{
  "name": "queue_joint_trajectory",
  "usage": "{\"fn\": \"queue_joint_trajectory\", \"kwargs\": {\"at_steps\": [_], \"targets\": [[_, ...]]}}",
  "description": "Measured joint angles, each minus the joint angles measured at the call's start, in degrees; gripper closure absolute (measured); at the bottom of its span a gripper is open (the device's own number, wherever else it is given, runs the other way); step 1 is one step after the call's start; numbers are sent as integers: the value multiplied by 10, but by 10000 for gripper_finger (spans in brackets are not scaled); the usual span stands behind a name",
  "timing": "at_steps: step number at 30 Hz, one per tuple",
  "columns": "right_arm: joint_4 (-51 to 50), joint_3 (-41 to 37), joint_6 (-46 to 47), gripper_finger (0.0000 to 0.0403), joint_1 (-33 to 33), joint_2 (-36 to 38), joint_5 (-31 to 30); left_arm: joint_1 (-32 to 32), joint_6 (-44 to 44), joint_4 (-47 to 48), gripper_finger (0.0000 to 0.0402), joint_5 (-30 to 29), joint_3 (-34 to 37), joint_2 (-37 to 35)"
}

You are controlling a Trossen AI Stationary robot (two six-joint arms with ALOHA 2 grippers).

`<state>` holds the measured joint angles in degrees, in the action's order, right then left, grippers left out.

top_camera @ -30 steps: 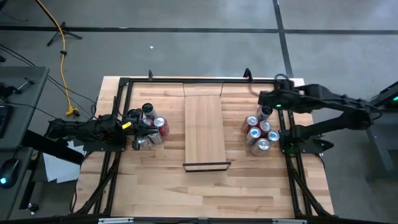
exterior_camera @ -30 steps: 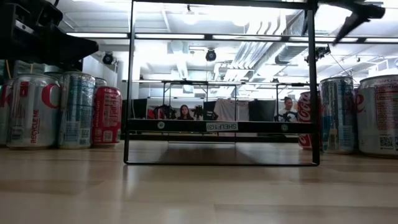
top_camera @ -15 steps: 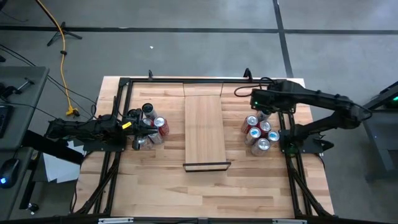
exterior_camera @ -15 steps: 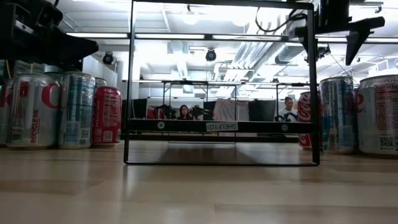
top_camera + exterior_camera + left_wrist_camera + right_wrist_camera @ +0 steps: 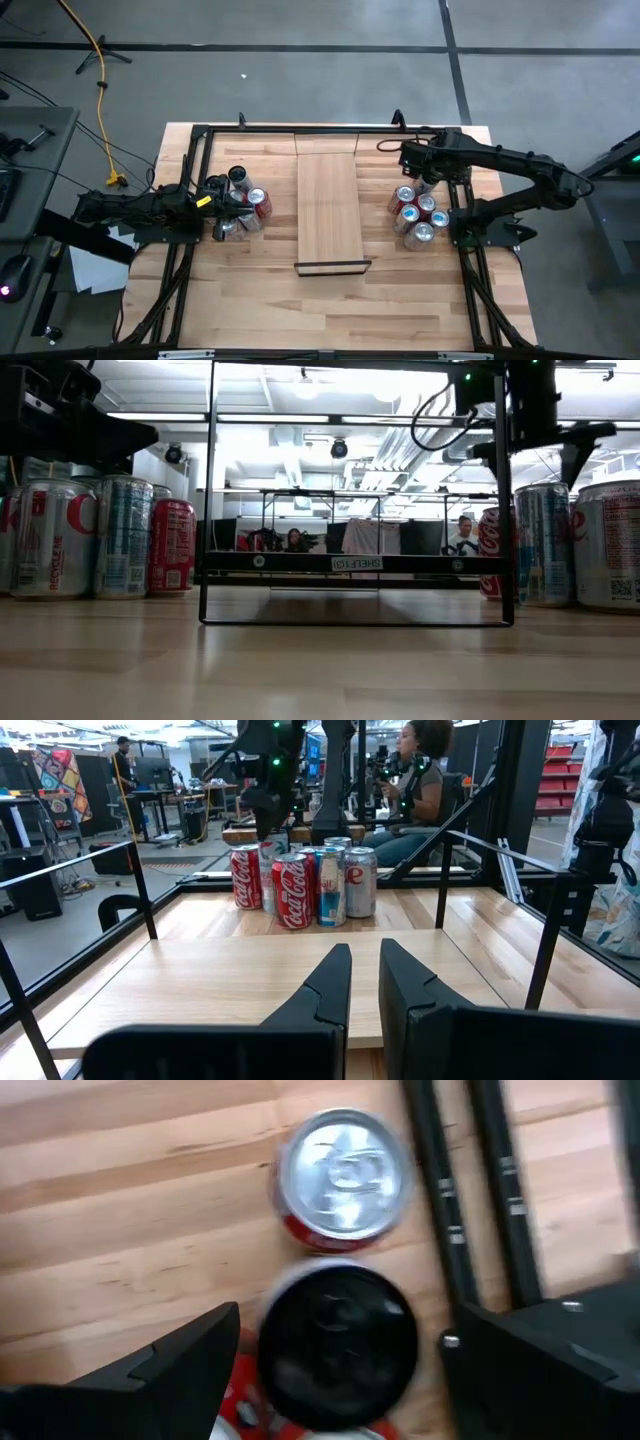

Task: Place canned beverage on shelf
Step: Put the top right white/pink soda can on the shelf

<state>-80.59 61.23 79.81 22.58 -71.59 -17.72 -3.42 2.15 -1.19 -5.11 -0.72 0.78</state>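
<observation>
Several cans [image 5: 412, 213] stand in a cluster on the table's right side, and one of them has a black top [image 5: 338, 1345]. My right gripper [image 5: 340, 1380] hangs open above that black-topped can, pointing steeply down, one finger on either side and clear of it. It also shows high in the low view [image 5: 540, 435]. The shelf [image 5: 330, 205], a pale board with a black lip at its near end, lies along the table's middle. My left gripper [image 5: 362, 975] stays shut and level at the left, beside a second cluster of cans [image 5: 245, 205].
A black tube frame [image 5: 300, 128] runs around the work area, and one of its bars [image 5: 440, 1210] passes close by the right cans. A red can with a silver top [image 5: 343, 1175] stands just beyond the black-topped one. People sit in the room behind [image 5: 297, 540].
My right gripper has come down over the right cluster of cans and swung a little toward the table's left, tipping to point more steeply down. It stays open. The cans and the shelf have not moved.
</observation>
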Motion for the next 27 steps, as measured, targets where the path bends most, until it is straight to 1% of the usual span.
{"fn": "queue_joint_trajectory", "kwargs": {"at_steps": [6,11,16,20,26,27], "targets": [[47,-32,-35,45,33,0,18,0,0,0,396,0,0,0],[61,-48,-63,45,53,0,35,0,0,0,396,0,0,0],[61,-47,-79,52,56,0,43,0,0,0,396,0,0,0],[60,-47,-84,83,56,0,52,0,0,0,396,0,0,0],[60,-46,-104,160,55,3,66,0,0,0,396,0,0,0],[61,-46,-106,160,55,6,70,0,0,0,396,0,0,0]]}}
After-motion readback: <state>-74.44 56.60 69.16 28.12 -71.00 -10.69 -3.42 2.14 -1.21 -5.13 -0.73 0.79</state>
